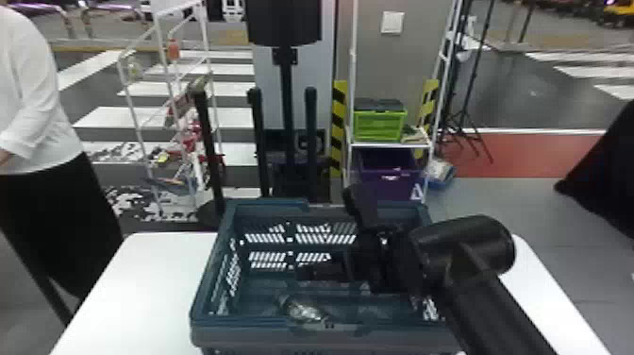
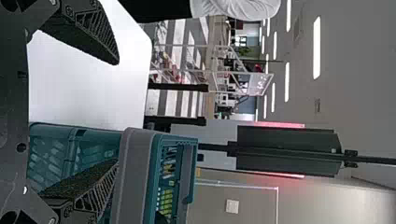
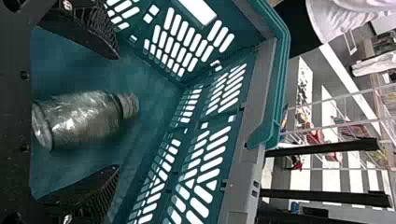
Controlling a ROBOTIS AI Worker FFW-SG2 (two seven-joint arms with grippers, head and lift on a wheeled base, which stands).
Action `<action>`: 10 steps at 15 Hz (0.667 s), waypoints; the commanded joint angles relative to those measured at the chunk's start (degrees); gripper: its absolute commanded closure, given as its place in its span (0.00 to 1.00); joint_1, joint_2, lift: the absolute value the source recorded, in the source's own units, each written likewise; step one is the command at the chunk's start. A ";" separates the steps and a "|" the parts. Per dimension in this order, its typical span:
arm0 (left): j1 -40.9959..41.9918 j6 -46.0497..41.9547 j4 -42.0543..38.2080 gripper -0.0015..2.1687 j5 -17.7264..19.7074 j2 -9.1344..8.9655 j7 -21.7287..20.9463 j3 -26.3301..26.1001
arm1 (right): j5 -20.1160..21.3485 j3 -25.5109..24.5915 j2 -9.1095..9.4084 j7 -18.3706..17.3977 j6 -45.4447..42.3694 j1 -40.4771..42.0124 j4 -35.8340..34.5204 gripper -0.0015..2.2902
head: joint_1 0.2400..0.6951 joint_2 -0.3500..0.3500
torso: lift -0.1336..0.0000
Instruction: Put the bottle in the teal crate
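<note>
While the lower part of the head view is taken up by one white table [image 1: 141,292], one teal crate [image 1: 245,336] is borne on it, at the lower middle of the frame. Beyond, right of centre, one purple bin [image 1: 384,186] and, above it, one green crate [image 1: 379,126] are held by a white rack [image 1: 389,146], one container to each level. Something dark is laid across the green crate's top; what is held in the purple bin cannot be told. In the teal crate one bottle [image 1: 304,311] is contained.

Two grippers are seen. In the head view, the right gripper [image 1: 326,231] is placed right of centre, within the crate's outline. Its two fingers are spread, and in the right wrist view the bottle is framed between them, with no grip taken on it. By the left gripper [image 2: 116,112], in the left wrist view, nothing is held; its two fingers are set wide apart, with the table and the teal crate seen past them.

The bottle is laid on its side on the crate's floor, low in the middle of the head view, where its long axis is slanted from upper left to lower right. In the right wrist view its ridged neck [image 3: 128,105] is pointed away from the gripper's palm, and its base is turned toward the palm.
</note>
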 commanded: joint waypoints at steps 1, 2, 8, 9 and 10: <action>-0.23 1.26 -0.32 0.07 0.02 0.00 -0.03 0.09 | -0.02 -0.39 0.05 -0.08 0.76 2.33 -5.50 0.02 | 0.57 0.50 | 1.00; -0.23 1.26 -0.40 0.07 0.02 0.00 -0.03 0.09 | 0.42 -0.39 0.05 -0.61 0.94 4.53 -10.24 0.02 | 0.57 0.50 | 1.00; -0.32 1.26 -0.40 0.07 0.02 0.00 -0.21 0.18 | 3.23 -3.55 -5.36 -6.06 -3.81 21.93 -35.12 0.02 | 0.57 0.50 | 1.00; -0.40 1.61 -0.40 0.07 0.02 0.00 -0.21 0.18 | 3.85 -4.69 -5.80 -6.06 -5.39 25.18 -38.19 0.02 | 0.57 0.50 | 1.00; -0.49 1.78 -0.49 0.07 -0.07 0.00 -0.21 0.09 | 5.16 -5.84 -6.33 -6.32 -7.50 28.96 -41.44 0.02 | 0.57 0.50 | 1.00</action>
